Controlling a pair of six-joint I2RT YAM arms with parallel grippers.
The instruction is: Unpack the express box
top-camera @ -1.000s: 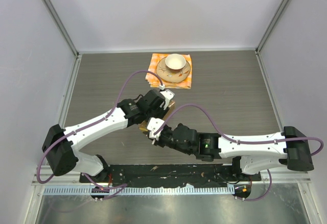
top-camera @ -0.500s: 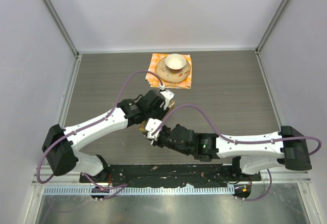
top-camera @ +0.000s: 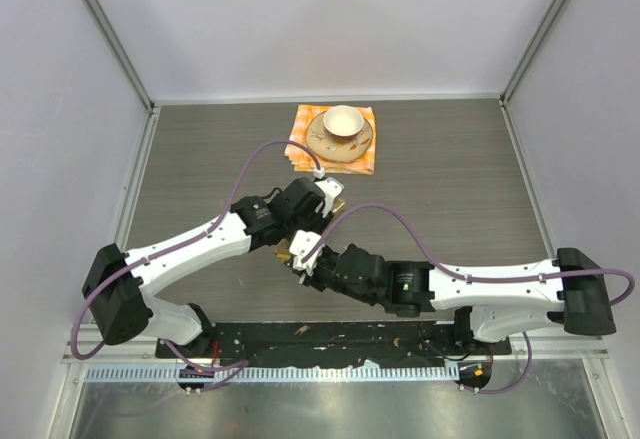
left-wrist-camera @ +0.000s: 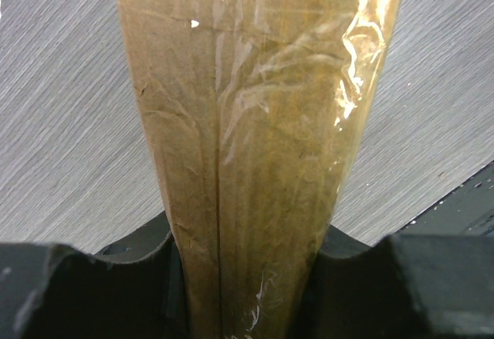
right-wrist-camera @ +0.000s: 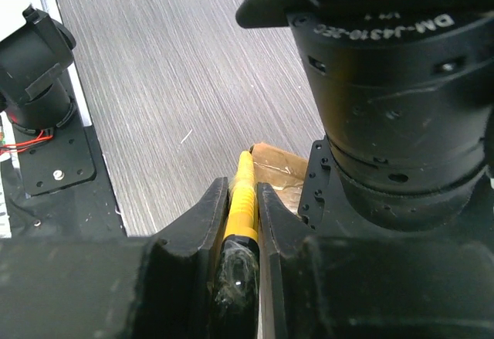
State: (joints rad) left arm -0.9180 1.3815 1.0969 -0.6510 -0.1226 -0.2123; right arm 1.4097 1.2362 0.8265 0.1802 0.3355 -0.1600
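Observation:
The express box [left-wrist-camera: 255,146], brown cardboard under clear tape, stands on edge between the fingers [left-wrist-camera: 93,277] of my left gripper [left-wrist-camera: 251,277], which is shut on it. In the top view only a brown sliver of the box [top-camera: 285,250] shows under the two wrists. My right gripper [right-wrist-camera: 241,200] is shut on a yellow cutter with a black handle [right-wrist-camera: 242,188]. The cutter's tip rests at a corner of the box [right-wrist-camera: 278,171]. In the top view the left gripper [top-camera: 305,209] and right gripper [top-camera: 300,254] meet at the table's near middle.
A bowl [top-camera: 342,119] on a plate [top-camera: 322,142] sits on an orange checkered cloth [top-camera: 303,154] at the back centre. The left arm's wrist [right-wrist-camera: 394,84] looms close beside the right gripper. The left arm's base [right-wrist-camera: 35,69] stands near the table's front edge.
The right gripper with the cutter shifted slightly left along the box, then back. The left gripper's hold on the box has not changed.

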